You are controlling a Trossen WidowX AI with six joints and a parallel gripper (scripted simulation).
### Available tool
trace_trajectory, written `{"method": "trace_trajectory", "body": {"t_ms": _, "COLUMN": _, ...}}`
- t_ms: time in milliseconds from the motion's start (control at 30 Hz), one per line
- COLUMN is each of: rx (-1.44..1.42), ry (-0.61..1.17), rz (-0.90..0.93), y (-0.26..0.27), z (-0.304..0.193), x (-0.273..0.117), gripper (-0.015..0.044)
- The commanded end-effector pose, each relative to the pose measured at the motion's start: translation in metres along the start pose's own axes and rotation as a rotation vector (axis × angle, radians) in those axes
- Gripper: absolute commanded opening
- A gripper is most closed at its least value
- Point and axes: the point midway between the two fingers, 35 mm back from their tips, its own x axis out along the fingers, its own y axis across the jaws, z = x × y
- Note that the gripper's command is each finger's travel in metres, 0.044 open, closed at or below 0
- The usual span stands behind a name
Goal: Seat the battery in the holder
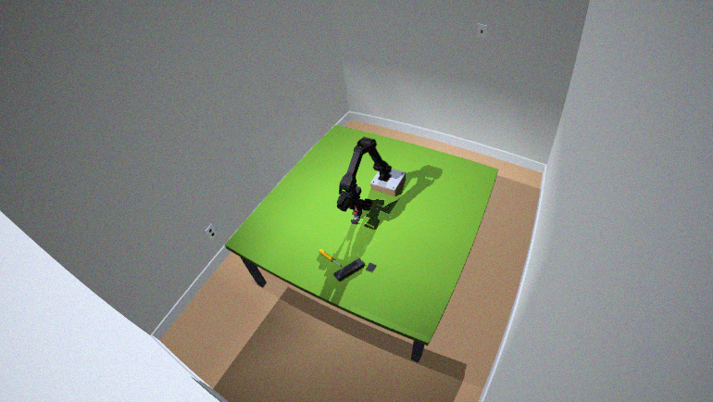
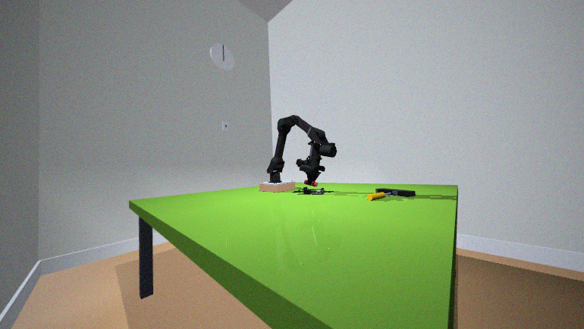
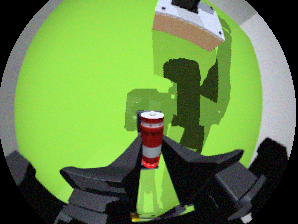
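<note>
A red battery (image 1: pixel 356 212) (image 2: pixel 312 184) (image 3: pixel 151 132) with white bands is held between the fingers of my gripper (image 2: pixel 312 181) (image 3: pixel 150 137), which is shut on it. In the exterior view the battery hangs a little above the dark holder (image 2: pixel 314 193) (image 1: pixel 355 221), slightly tilted, with a small gap between them. In the wrist view the battery lies over the holder (image 3: pixel 140 116) and hides most of it, so the spring and the lip cannot be made out. A whitish end face of the battery points toward the arm's base.
A screwdriver with a yellow handle (image 1: pixel 325 254) (image 2: pixel 375 195) lies beside a long black block (image 1: pixel 349 270) (image 2: pixel 403 192) near the table's far end from the arm. A small dark square piece (image 1: pixel 370 267) lies beside that block. The arm's base box (image 1: pixel 387 185) (image 2: pixel 277 186) (image 3: pixel 182 31) stands behind the holder.
</note>
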Motion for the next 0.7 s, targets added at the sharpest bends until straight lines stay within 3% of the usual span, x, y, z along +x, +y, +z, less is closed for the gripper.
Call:
{"method": "trace_trajectory", "body": {"t_ms": 0, "rx": 0.001, "ry": -0.043, "rz": 0.003, "y": 0.0006, "z": -0.0004, "x": 0.0062, "gripper": 0.0078}}
{"method": "trace_trajectory", "body": {"t_ms": 667, "rx": -0.004, "ry": -0.163, "rz": -0.004, "y": 0.0008, "z": -0.0068, "x": 0.0128, "gripper": 0.0078}}
